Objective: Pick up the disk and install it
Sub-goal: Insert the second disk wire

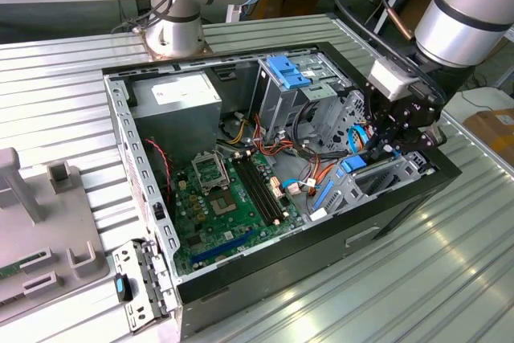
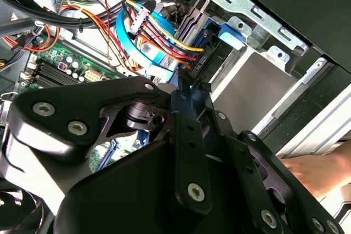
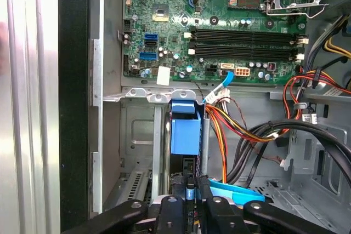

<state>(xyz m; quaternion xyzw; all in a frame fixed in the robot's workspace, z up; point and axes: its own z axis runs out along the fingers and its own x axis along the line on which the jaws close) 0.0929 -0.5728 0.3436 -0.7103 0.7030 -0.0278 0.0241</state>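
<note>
Holding: we saw the gripper (image 1: 387, 144) with its fingers drawn narrow, pinched on the thin edge of the disk (image 1: 353, 165); in the first wrist view the gripper (image 3: 190, 195) clamped that edge between its fingers (image 3: 175, 204).
Disk: it stood on edge at the right of the exterior frame, low in the bay (image 1: 389, 181). In the first wrist view the disk (image 3: 184, 130) showed its blue bracket toward the board (image 3: 219, 20), with the bay (image 3: 137, 135) wall beside it.
Arm: it (image 1: 466, 14) came in from the upper right of the exterior frame, down into the case (image 1: 321, 230).
Second wrist view: the gripper (image 2: 189, 89) sat just beside the cables (image 2: 159, 26); whether it touched them we could not tell. A hand (image 2: 318, 171) lay outside the case wall.
Cables: an orange, red and yellow bundle (image 3: 241, 130) ran just beside the disk.
Board: it (image 1: 225, 198) lay flat on the case floor, centre of the exterior frame.
Supply: the grey box (image 1: 181, 94) sat upper left inside the case.
Latch: the blue part (image 1: 285, 70) topped the cage at upper centre, well apart from the gripper.
</note>
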